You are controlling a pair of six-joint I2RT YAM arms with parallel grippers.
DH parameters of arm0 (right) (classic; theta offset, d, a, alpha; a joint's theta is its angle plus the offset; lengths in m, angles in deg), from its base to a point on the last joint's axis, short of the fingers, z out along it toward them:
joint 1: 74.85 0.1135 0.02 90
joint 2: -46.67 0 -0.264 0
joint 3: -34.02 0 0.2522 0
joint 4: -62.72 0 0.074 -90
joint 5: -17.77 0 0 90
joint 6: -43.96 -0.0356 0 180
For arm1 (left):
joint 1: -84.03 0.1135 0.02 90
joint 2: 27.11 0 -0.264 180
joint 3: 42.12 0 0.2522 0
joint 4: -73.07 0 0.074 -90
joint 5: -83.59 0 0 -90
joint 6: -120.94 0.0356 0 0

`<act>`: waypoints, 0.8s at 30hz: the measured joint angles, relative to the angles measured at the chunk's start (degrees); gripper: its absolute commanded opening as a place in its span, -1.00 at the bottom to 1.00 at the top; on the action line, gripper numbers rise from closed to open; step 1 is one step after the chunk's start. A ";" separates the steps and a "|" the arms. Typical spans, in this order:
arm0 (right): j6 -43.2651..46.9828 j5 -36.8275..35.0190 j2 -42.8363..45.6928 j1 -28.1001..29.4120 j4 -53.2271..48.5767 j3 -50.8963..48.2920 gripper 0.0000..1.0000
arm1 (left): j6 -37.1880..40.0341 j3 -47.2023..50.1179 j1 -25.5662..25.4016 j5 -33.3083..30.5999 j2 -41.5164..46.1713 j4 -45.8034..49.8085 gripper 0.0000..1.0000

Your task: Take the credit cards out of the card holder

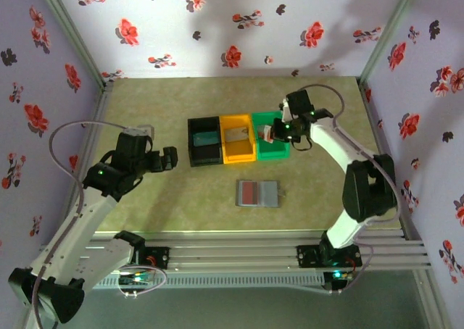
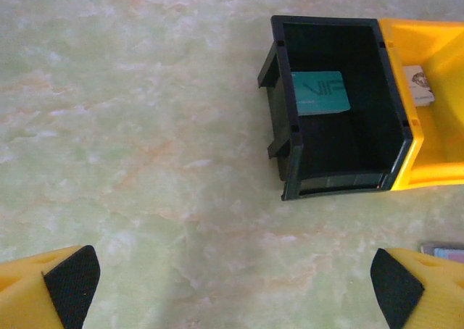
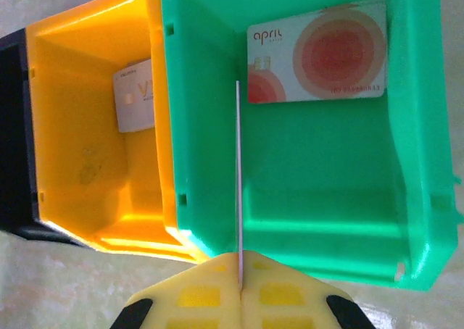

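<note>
My right jaws are closed on a thin card (image 3: pixel 238 169), seen edge-on and probably a credit card, held over the green bin (image 3: pixel 326 220) so it can drop there. My left jaws stand wide and empty. The card holder (image 1: pixel 257 193) lies on the tabletop (image 1: pixel 181 198).

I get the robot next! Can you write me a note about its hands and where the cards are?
Left fingers: wide open, empty, above bare table beside the black bin.
Right fingers: shut on a thin card, edge-on over the green bin.
Done: teal card in the black bin, pale card in the orange bin, red-circled card in the green bin.
Wallet lies open on the table; can't tell whether cards remain inside.
To do: drop the held card, then check the wallet.
</note>
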 measured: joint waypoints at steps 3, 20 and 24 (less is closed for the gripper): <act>0.96 -0.59 -3.76 -0.04 -1.44 3.43 -1.00 | 0.22 0.04 0.00 -0.07 -0.28 0.04 1.00; 6.58 -0.98 -17.46 -0.63 -9.90 17.53 -1.00 | 0.42 0.09 0.00 -0.52 -0.52 0.39 0.99; 7.28 -0.74 -18.47 -0.87 -11.50 19.06 -1.00 | 0.42 0.11 0.00 -0.92 -0.55 0.39 1.00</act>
